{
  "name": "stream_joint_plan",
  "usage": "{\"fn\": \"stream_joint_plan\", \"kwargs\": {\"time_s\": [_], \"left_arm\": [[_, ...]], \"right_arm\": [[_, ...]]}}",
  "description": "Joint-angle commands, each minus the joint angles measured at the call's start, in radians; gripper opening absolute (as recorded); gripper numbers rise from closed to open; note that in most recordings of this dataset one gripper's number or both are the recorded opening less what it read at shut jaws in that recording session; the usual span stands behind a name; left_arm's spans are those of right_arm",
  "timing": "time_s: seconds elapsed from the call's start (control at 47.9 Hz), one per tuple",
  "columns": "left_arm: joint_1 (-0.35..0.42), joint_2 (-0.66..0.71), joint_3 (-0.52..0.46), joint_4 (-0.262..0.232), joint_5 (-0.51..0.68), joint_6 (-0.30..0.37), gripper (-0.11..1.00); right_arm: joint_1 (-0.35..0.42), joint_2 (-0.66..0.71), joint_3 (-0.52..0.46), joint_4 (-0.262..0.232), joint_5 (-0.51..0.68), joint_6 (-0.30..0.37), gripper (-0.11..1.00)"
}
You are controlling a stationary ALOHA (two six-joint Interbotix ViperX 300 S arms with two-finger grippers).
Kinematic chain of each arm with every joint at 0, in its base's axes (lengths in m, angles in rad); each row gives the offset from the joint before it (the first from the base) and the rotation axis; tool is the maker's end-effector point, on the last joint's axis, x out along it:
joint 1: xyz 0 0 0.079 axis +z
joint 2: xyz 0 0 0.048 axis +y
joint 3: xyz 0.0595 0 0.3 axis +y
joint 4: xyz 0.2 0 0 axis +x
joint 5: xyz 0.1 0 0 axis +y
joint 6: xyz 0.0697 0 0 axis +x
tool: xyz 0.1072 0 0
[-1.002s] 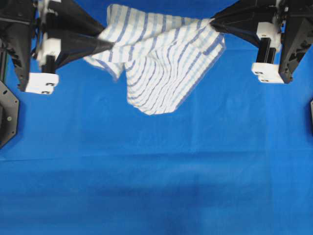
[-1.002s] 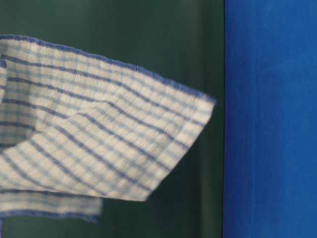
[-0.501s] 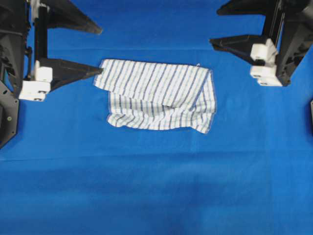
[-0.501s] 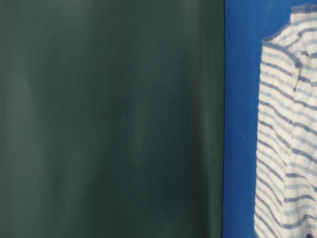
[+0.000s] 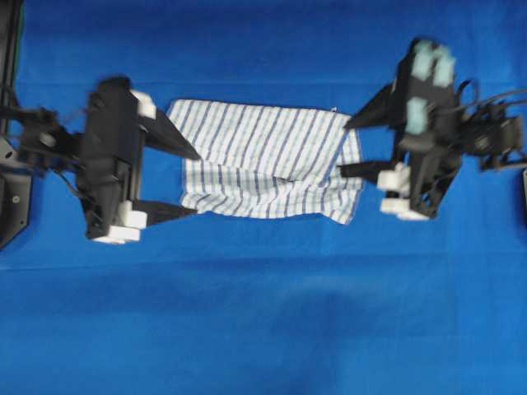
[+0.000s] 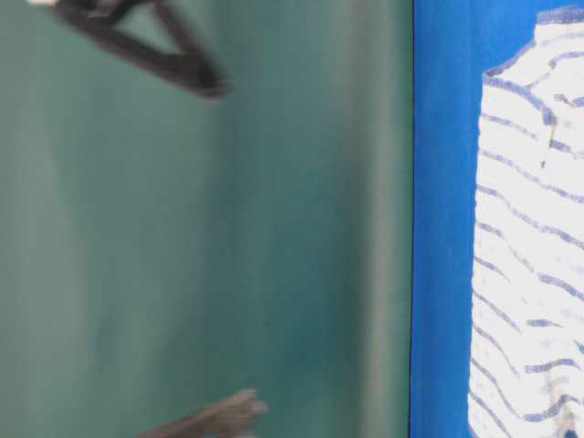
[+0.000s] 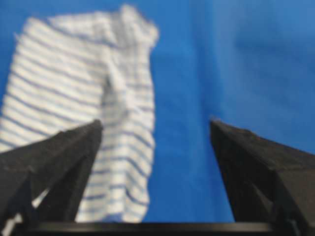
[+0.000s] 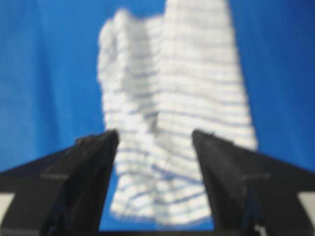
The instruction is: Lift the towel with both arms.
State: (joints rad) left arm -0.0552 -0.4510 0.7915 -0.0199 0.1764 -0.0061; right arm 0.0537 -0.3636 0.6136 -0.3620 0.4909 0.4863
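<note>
The towel (image 5: 268,160), white with blue stripes, lies folded and rumpled on the blue table. My left gripper (image 5: 195,183) is open at its left edge, one finger over the upper corner and the other beside the lower corner. At the towel's right edge my right gripper (image 5: 343,148) is also open. In the left wrist view the towel (image 7: 78,98) runs past the left finger, and the open left gripper (image 7: 155,123) holds nothing. From the right wrist the towel (image 8: 177,98) lies below and between the open fingers of the right gripper (image 8: 155,132). The table-level view shows the towel (image 6: 529,228) flat.
The blue table cover (image 5: 263,313) spreads wide in front of the towel. A black fixture (image 5: 12,206) sits at the left edge. In the table-level view a dark green wall (image 6: 274,228) fills the left, with a black finger (image 6: 155,46) blurred at the top.
A second ago both grippers held the towel up by its corners. They opened, the towel dropped flat, and both arms have since swung in to its left and right edges.
</note>
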Motion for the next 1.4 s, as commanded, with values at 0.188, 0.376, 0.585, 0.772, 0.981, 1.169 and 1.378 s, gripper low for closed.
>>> {"fn": "stream_joint_plan", "kwargs": {"time_s": [0.188,0.376,0.585,0.772,0.981,1.169,1.378], "left_arm": [[-0.011,0.176,0.084,-0.002,-0.172,0.002,0.84],[-0.015,0.316,0.086,-0.002,-0.236,0.002,0.84],[-0.015,0.454,0.077,-0.002,-0.333,0.003,0.84],[-0.009,0.525,0.075,-0.002,-0.376,0.003,0.84],[0.009,0.534,0.08,-0.002,-0.377,0.003,0.83],[0.029,0.538,0.077,-0.002,-0.373,0.015,0.75],[0.038,0.532,0.08,-0.002,-0.347,0.018,0.16]], "right_arm": [[0.006,0.126,0.083,0.002,-0.153,0.057,0.64],[0.009,0.249,0.11,0.002,-0.241,0.066,0.64],[0.002,0.393,0.114,0.0,-0.321,0.066,0.64],[-0.029,0.446,0.112,-0.003,-0.33,0.066,0.64],[-0.041,0.449,0.112,-0.011,-0.331,0.063,0.64],[-0.067,0.46,0.118,-0.023,-0.356,0.058,0.6],[-0.094,0.459,0.12,-0.026,-0.371,0.049,0.07]]}}
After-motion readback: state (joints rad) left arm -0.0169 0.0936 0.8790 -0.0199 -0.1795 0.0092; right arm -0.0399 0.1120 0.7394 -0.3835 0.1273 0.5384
